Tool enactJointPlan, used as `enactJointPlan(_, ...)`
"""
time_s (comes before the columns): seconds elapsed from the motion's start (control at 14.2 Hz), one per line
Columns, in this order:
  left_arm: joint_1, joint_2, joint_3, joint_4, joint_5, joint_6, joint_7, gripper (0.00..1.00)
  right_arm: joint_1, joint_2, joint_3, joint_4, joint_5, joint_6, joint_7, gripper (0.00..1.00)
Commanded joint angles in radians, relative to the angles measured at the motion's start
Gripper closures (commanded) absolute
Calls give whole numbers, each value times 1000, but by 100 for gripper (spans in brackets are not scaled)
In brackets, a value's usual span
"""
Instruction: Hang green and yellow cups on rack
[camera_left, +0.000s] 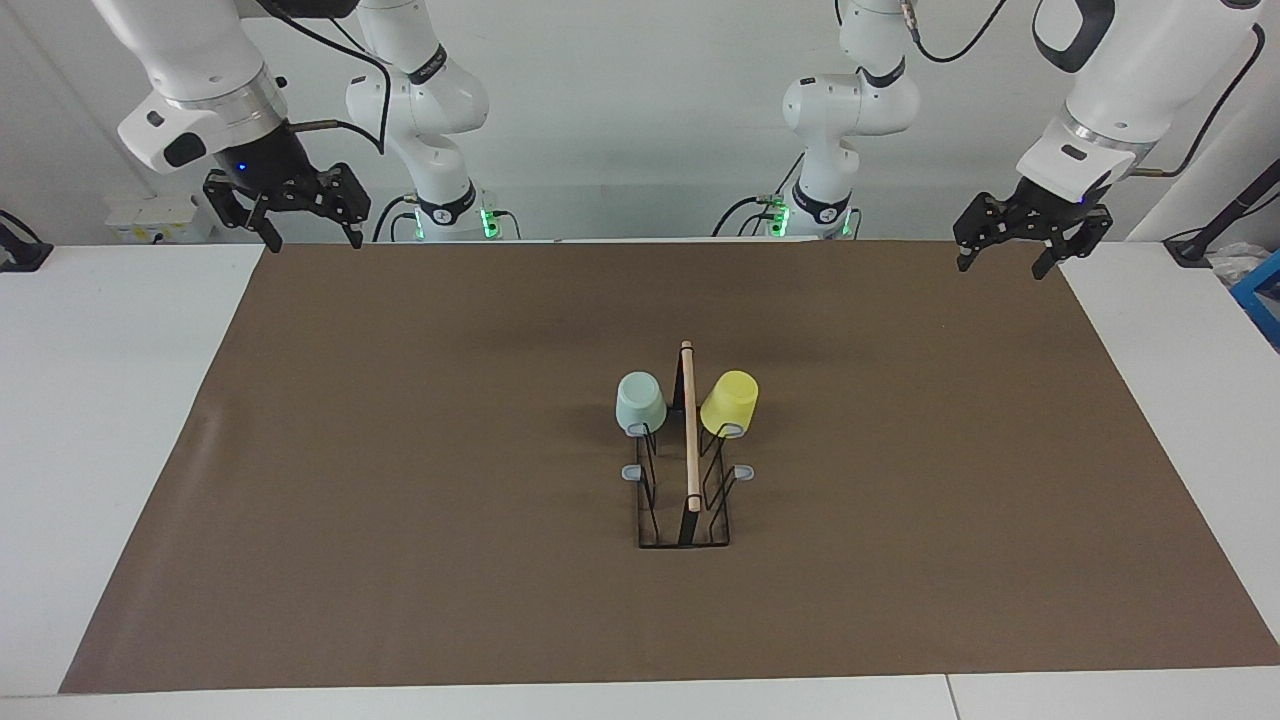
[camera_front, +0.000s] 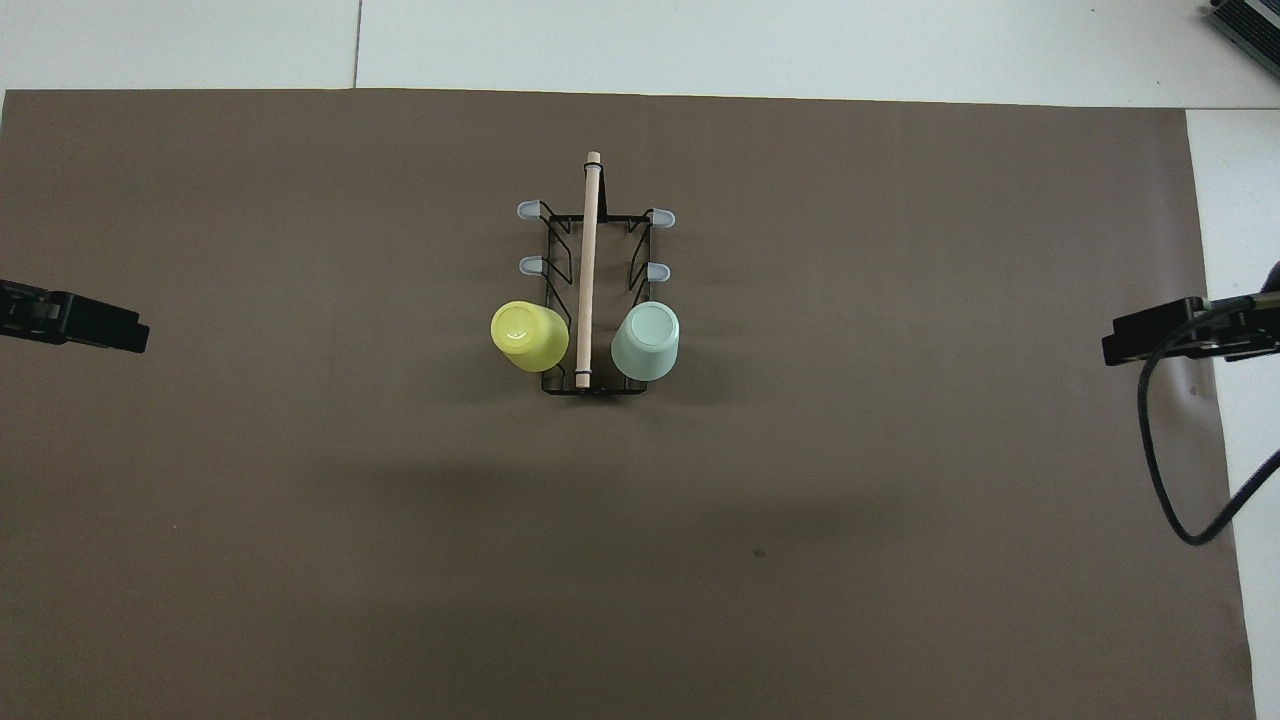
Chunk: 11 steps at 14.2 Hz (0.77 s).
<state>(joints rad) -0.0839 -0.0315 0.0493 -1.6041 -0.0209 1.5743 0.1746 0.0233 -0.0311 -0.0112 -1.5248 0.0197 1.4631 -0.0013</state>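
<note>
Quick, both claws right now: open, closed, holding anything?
Left claw: open, empty, raised over its table end.
Right claw: open, empty, raised over its table end.

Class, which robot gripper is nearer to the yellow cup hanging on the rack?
Left. The left gripper hangs over the mat's edge at the yellow cup's side of the rack; the right gripper hangs at the green cup's side.

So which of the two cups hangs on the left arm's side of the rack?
The yellow cup; the green cup hangs across the rack's wooden rod.
</note>
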Motion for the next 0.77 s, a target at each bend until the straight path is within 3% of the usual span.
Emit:
enactJointPlan(0.0, 4, -30, -5, -30, -2, 16, 0, 0, 6, -23, -9, -31, 5, 23, 6, 0)
enactJointPlan(0.7, -25, -16, -9, 30, 29, -11, -10, 0, 6, -23, -9, -32, 5, 23, 4, 0)
